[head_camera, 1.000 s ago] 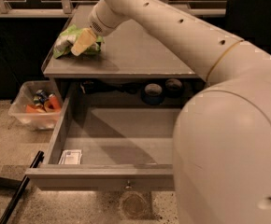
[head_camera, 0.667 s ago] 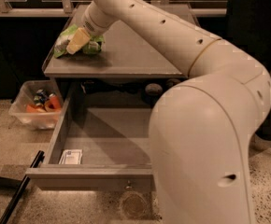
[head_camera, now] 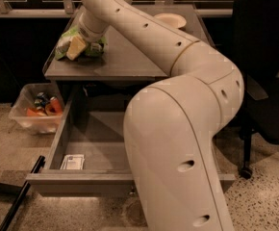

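Gripper [head_camera: 77,47] is down on the green bag [head_camera: 62,48] at the table's [head_camera: 130,64] front-left corner, near the edge. Can't tell its grip state. Bag print is unreadable. Plate [head_camera: 171,19] sits well apart at the back. Open drawer [head_camera: 101,143] below holds a small card [head_camera: 73,162]. Bin [head_camera: 36,112] is on the floor to the left.

an office-like room: a grey desk [head_camera: 125,61] with an open drawer [head_camera: 101,138], a black wheeled chair [head_camera: 269,81] beside it, a speckled floor [head_camera: 264,201]. the gripper [head_camera: 77,47] rests at a green bag [head_camera: 62,46] on the desk.
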Action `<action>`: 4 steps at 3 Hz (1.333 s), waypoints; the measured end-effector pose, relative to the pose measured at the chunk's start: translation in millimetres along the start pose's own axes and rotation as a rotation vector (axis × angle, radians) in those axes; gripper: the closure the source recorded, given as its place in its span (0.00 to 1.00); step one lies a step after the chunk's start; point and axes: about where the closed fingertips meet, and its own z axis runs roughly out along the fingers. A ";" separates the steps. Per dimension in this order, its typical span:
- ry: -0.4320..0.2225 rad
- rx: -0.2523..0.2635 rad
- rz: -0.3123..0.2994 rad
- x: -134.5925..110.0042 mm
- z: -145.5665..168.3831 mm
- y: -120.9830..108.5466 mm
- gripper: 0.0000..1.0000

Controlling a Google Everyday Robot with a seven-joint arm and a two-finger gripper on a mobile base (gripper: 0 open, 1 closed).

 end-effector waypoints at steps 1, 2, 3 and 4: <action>0.051 -0.033 0.003 8.0 10.7 5.0 0.42; 0.056 -0.050 0.010 15.4 4.9 7.3 0.65; 0.024 -0.048 0.023 25.8 -20.1 7.4 0.88; -0.047 -0.037 0.016 38.6 -66.3 10.3 1.00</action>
